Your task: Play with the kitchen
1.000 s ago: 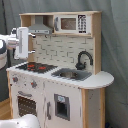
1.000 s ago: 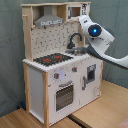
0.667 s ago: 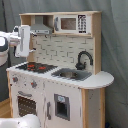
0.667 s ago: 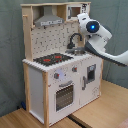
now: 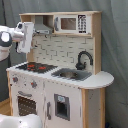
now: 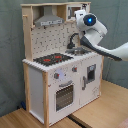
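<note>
Kitchen point(image 5: 57, 95) upright; long axis vert.

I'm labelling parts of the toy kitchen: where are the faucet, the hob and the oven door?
faucet point(image 5: 84, 59), first exterior view, on its black arch.
hob point(image 6: 53, 59), second exterior view, on the dark top between the red rings.
oven door point(image 6: 64, 96), second exterior view, on its window.

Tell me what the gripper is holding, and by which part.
It cannot be told. The gripper hangs in front of the kitchen, and no object shows in it in either exterior view.
</note>
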Robot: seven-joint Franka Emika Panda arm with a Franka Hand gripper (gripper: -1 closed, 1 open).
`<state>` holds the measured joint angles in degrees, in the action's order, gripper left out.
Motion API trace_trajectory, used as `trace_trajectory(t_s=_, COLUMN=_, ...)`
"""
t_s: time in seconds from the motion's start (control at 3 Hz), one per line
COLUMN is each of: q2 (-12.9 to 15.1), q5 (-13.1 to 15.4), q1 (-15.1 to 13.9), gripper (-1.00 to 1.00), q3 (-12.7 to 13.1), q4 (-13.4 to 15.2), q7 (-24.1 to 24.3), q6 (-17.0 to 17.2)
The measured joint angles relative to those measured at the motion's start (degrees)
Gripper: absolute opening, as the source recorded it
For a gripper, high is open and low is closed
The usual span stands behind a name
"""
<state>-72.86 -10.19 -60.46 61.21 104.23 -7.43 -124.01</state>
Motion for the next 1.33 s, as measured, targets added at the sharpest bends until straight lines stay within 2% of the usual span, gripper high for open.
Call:
trace_trajectory(t_s=0.67, q2=5.08, q5=-6.69, q1=-5.28, gripper=1.00, q3=0.99, q4=-6.64, q7=3.54, q6=0.49)
trace_trajectory(t_s=1.0, q2=7.52, q5=-10.88, q1=-6.20, gripper=1.00, q3=1.26, q4=-6.76, q7=5.97, q6=3.96)
trace_trajectory(t_s=1.33, q2=8.25, q5=-14.46, q1=-6.10, gripper=1.00, q3=1.71, q4=-5.49, q7=7.55, q6=8.02)
